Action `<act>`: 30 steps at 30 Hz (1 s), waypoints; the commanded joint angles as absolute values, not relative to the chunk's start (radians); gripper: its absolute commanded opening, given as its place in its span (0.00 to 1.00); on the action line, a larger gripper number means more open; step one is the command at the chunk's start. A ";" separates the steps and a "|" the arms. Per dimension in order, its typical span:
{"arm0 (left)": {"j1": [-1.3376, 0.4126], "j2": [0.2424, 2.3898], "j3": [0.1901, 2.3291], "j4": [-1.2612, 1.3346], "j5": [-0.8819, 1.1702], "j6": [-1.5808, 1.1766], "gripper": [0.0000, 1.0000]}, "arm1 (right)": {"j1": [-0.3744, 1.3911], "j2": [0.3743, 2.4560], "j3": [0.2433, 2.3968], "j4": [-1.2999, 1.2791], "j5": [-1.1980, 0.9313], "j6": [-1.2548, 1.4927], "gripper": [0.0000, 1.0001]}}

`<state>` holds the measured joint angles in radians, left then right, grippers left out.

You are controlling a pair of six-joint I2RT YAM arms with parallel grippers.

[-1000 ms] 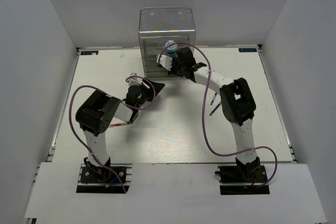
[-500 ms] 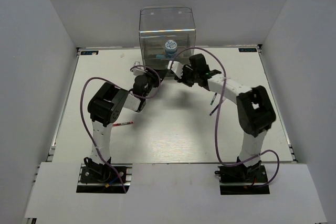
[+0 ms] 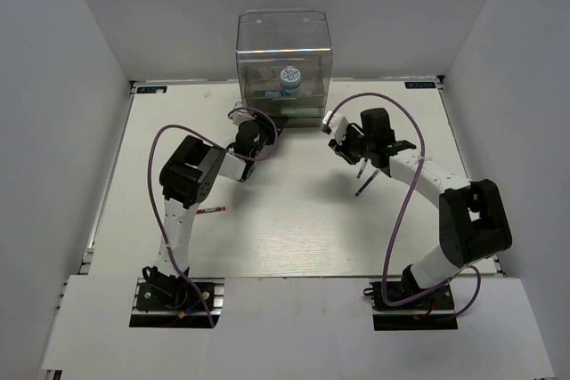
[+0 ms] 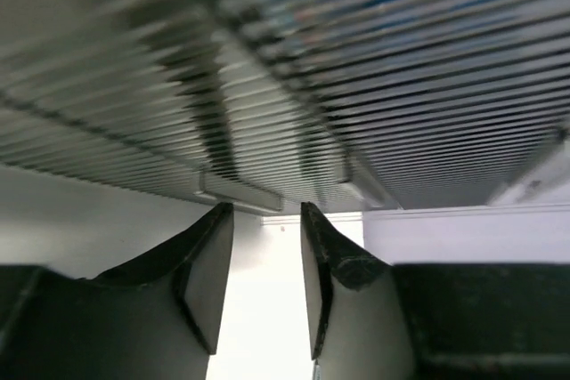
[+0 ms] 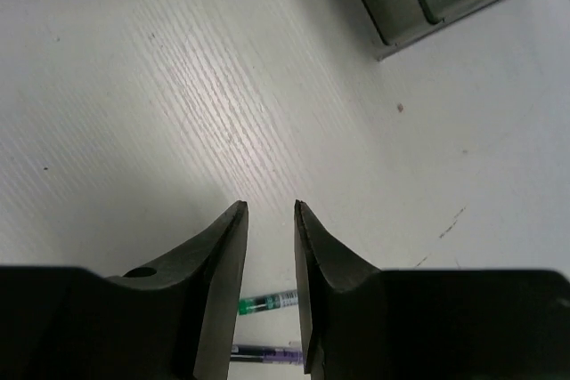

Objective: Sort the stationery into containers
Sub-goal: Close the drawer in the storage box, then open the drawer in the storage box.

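A thin red pen [image 3: 211,209] lies on the white worktop [image 3: 285,229] at the left, beside the left arm's upright link. Farther right, the left end effector [image 4: 264,211] sits close against the lower front of the clear smoky plastic drawer unit [image 3: 283,42]. Its fingers are parted by a narrow gap with nothing between them, and the ribbed drawer face above is blurred. The round blue-and-white patterned tub [image 3: 289,79] stands inside the unit's tall transparent upper compartment. Right of the unit, the right end effector [image 5: 270,206] hangs over bare worktop, its fingers slightly spread and empty. Beneath it lie a slim green-banded pen [image 5: 267,302] and a dark purple pen [image 5: 263,353], close together.
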<state>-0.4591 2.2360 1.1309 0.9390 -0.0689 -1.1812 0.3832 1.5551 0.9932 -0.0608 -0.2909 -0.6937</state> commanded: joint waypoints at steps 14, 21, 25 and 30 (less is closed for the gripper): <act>-0.462 2.214 1.052 0.991 -0.069 -1.184 0.00 | 0.278 1.453 0.870 0.023 -0.301 -0.638 0.73; -0.462 2.200 1.035 1.085 -0.072 -1.206 0.25 | 0.229 1.468 0.879 0.018 -0.337 -0.634 0.73; -0.453 2.209 1.095 1.045 -0.060 -1.206 0.36 | 0.219 1.476 0.879 0.018 -0.334 -0.647 0.73; -0.453 2.218 1.137 0.994 -0.060 -1.206 0.42 | 0.213 1.479 0.868 0.021 -0.336 -0.658 0.73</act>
